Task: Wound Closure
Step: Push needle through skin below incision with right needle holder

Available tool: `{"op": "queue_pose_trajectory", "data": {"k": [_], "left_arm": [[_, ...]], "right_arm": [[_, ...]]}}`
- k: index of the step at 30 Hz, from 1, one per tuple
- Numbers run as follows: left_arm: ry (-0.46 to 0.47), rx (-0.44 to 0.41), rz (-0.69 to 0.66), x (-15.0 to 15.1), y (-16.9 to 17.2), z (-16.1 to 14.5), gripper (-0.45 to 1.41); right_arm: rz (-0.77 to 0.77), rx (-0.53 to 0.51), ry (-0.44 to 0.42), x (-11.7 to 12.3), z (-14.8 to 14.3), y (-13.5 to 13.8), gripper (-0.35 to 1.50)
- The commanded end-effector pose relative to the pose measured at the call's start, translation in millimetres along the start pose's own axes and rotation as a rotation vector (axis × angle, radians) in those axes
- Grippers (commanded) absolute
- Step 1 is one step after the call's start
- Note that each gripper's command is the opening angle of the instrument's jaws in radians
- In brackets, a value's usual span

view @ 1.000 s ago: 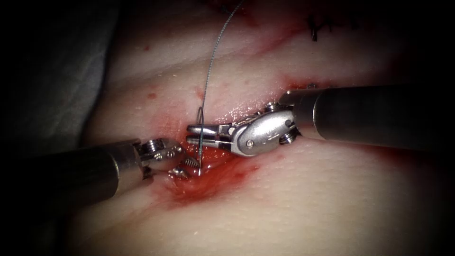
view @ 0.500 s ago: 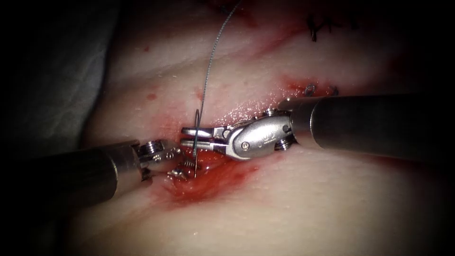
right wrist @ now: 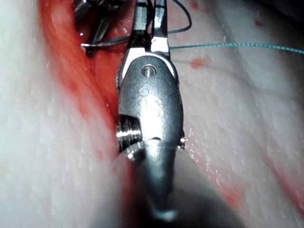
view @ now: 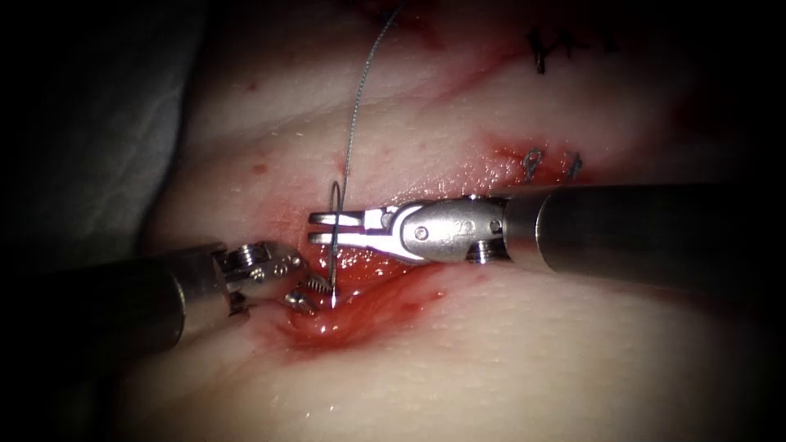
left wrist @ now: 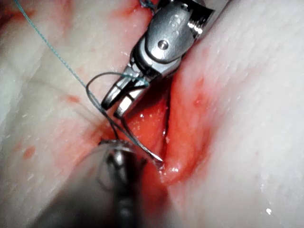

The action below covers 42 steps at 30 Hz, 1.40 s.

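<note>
- Endoscope view: your right tool (view: 326,228) comes in from the right and pinches the needle (view: 334,245) between its jaws, closer to the thread end of the curve than to the point. The needle stands nearly upright, its tail arching above the jaws and its point hanging at the red, wet cut (view: 352,307) in the tissue (view: 532,352); you cannot tell from here whether the tip is touching the surface.
- Against the picture from a second ago, your right tool has swung flatter and moved slightly left, carrying the needle with it, so the point now sits just beside your left tool (view: 307,295). A judgement only: the needle is being lined up at the cut's left end, with no bite visible yet.
- Your left tool lies at the cut's left edge, its jaws spread a little, holding nothing. It has shifted slightly left since then.
- The thread (view: 358,115) runs from the needle's tail up toward the far side. Earlier stitches (view: 536,164) are now uncovered to the far right.
- Left wrist view: the right tool (left wrist: 116,102) grips the needle (left wrist: 135,140), whose point lies free over the open cut (left wrist: 156,128), beside the teal thread (left wrist: 52,47).
- Right wrist view: the right tool's jaws (right wrist: 147,21) are clamped across the needle (right wrist: 107,44), with the thread (right wrist: 228,46) running away over pale tissue (right wrist: 247,118).
</note>
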Motion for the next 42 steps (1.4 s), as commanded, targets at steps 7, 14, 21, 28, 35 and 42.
{"op": "queue_pose_trajectory", "data": {"k": [7,14,21,28,35,42], "left_arm": [[-0.001,0.003,0.022,0.1,-0.2,0.7,0.72],[-0.001,0.004,0.026,-0.3,-0.1,0.6,0.72],[0.0,0.011,0.025,-0.3,0.0,0.6,0.72],[0.006,0.044,0.023,-0.1,0.4,0.4,0.72],[0.028,0.154,0.018,1.3,1.6,-1.5,0.83],[0.075,0.278,0.01,3.3,4.6,-3.6,0.84]], "right_arm": [[0.068,0.031,-0.007,-0.4,1.1,-0.7,-0.35],[0.14,0.032,-0.027,-0.5,1.0,-0.4,-0.35],[0.257,-0.013,-0.058,-1.0,0.6,0.7,-0.35],[0.41,-0.091,-0.084,-1.8,0.0,2.5,-0.35],[0.55,-0.136,-0.094,-2.7,-0.8,4.6,-0.35],[0.606,-0.148,-0.121,-3.1,-0.9,5.2,-0.35]]}}
